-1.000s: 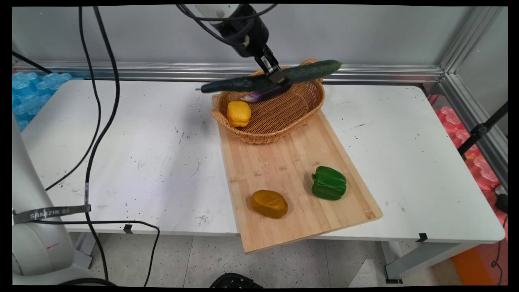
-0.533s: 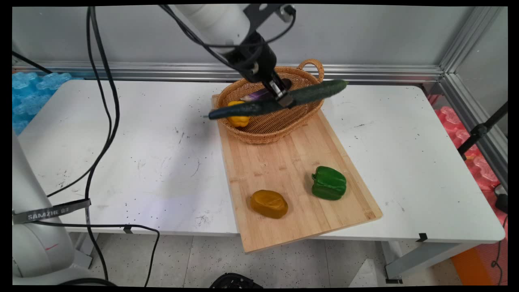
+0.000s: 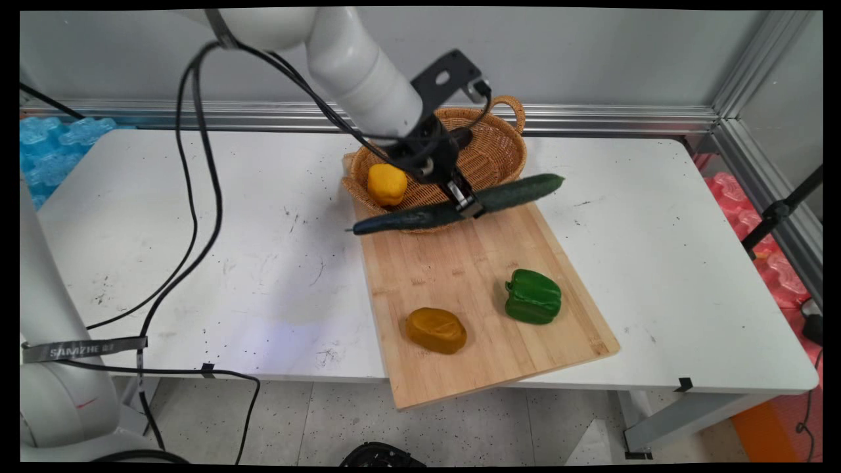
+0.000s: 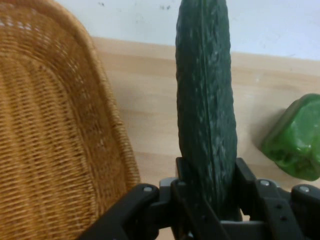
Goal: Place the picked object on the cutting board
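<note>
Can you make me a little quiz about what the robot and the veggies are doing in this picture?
1. True or false: the gripper holds the cucumber by one end.
2. Which vegetable sits inside the basket? A) green pepper B) yellow pepper C) the brown potato-like lump
3. Fill in: the green pepper rests on the wooden ____.

Key: 1 false, it grips near the middle. 2 B. 3 board.

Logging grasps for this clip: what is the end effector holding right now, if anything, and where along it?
The end effector is shut on the cucumber, gripping it near the middle of its length, held roughly level.
</note>
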Controlling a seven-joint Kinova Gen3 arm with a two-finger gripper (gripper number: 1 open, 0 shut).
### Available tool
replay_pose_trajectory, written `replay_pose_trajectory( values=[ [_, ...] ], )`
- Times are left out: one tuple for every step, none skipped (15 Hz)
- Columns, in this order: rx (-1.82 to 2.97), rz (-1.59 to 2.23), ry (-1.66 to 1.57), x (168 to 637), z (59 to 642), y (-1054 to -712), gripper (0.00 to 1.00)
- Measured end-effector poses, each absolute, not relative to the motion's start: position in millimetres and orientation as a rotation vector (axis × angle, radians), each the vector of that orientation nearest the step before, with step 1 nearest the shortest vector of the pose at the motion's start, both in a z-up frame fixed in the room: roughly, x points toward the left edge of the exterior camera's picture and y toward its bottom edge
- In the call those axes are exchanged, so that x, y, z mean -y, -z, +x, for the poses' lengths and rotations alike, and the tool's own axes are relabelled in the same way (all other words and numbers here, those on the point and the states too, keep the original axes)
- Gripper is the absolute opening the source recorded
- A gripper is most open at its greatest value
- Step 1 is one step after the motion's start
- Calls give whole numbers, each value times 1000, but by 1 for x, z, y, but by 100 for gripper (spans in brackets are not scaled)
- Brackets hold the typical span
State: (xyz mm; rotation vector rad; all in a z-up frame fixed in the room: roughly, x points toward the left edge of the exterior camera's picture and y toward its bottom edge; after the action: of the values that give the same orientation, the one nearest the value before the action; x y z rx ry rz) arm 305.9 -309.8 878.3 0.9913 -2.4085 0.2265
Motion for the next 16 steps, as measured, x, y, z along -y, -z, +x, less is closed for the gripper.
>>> replay_pose_trajectory(
  values=[
    [2413, 991, -223, 311, 302, -870, 0],
    [2420, 989, -219, 313, 298, -862, 0],
    [2426, 987, -215, 314, 295, -855, 0],
    [2433, 982, -213, 315, 292, -850, 0],
    [2440, 975, -210, 316, 289, -845, 0],
    [2446, 969, -208, 316, 286, -841, 0],
    [2458, 960, -205, 317, 282, -835, 0],
    [2467, 952, -202, 318, 279, -830, 0],
    [2478, 945, -199, 319, 275, -825, 0],
    [2486, 940, -197, 320, 272, -821, 0],
    [2493, 937, -195, 320, 270, -818, 0],
    [2499, 935, -194, 321, 268, -815, 0],
    [2504, 933, -192, 321, 266, -813, 0],
    [2511, 930, -191, 321, 264, -810, 0],
    [2516, 928, -190, 322, 262, -808, 0],
    [2523, 925, -188, 322, 260, -805, 0]
  ],
)
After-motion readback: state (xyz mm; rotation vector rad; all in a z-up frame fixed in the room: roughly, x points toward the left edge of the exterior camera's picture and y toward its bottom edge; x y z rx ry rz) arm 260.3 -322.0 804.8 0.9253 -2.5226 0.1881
